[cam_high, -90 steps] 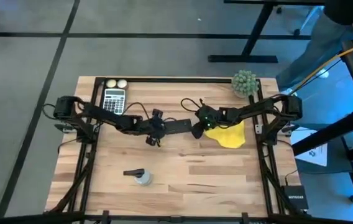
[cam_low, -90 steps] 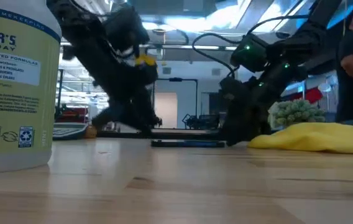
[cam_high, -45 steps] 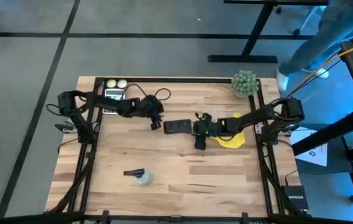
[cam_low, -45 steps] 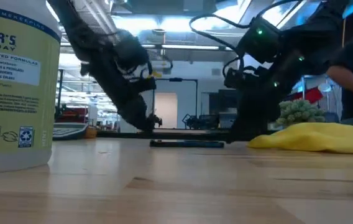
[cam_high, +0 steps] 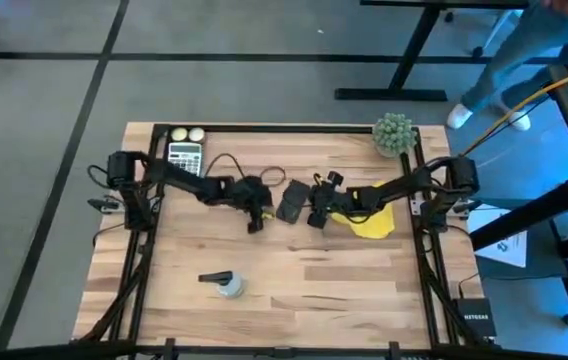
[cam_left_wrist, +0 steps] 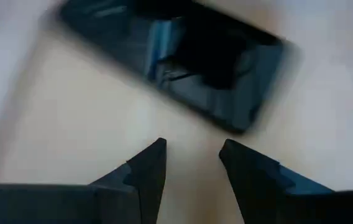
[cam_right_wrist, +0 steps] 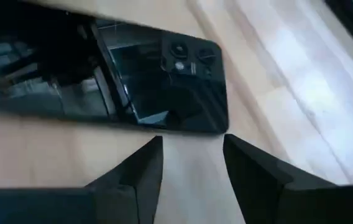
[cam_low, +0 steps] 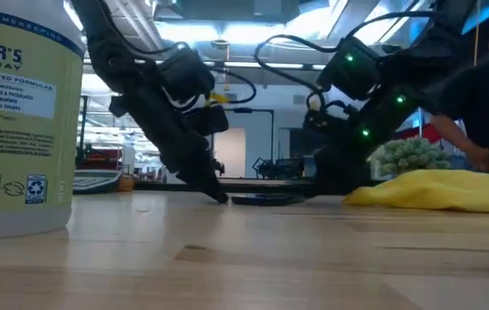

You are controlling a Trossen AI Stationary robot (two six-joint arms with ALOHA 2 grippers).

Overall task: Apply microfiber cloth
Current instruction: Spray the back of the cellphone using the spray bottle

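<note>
Two dark robot arms meet at the middle of the wooden surface (cam_high: 294, 270), where one black smartphone (cam_high: 292, 201) lies flat between the left hand (cam_high: 255, 216) and the right hand (cam_high: 313, 215), each hand open with a gap between its two fingers and nothing held. One yellow microfiber cloth (cam_high: 372, 218) lies crumpled on the surface just beside the phone, under the right arm, touched by neither hand. Elsewhere on the surface stand one calculator (cam_high: 184, 157), two small pale balls (cam_high: 187, 134), one green spiky plant (cam_high: 394, 133) and one spray bottle (cam_high: 226, 285).
</note>
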